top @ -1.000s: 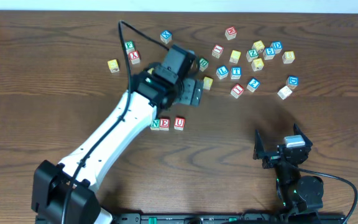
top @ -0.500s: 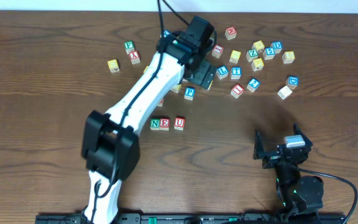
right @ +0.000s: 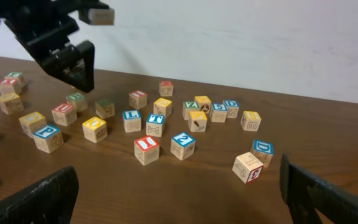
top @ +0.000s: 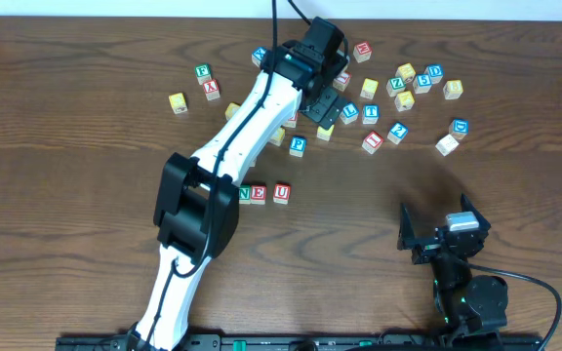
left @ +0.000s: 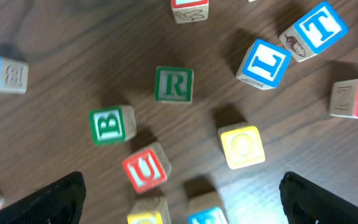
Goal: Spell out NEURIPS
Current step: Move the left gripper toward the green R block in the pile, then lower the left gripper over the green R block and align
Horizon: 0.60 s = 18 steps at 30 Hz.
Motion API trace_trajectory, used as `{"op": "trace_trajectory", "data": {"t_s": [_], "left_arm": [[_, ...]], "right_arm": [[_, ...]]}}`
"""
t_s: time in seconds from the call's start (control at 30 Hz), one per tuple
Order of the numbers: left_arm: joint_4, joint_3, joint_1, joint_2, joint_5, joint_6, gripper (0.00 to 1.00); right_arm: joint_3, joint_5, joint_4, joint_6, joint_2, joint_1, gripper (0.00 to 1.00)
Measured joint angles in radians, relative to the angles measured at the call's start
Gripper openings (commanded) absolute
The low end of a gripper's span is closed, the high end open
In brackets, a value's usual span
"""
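Green R cube centred ahead of spread L jaws.

The surface is dark, grained wood, matt. The R cube is pale smooth wood with green paint. The left arm has a smooth, white, plastic-looking shell.

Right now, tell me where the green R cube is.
In the left wrist view, the green R cube sits upper centre, apart from the green B cube at its lower left and the blue L cube to its right.
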Motion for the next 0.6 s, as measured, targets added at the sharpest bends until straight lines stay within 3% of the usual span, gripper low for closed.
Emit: {"op": "trace_trajectory", "data": {"t_s": [0.6], "left_arm": [[0.143,0.0,0.0,0.014,0.0,0.057,0.98]], "right_arm": [[0.0,0.0,0.0,0.0,0.0,0.0,0.99]]}}
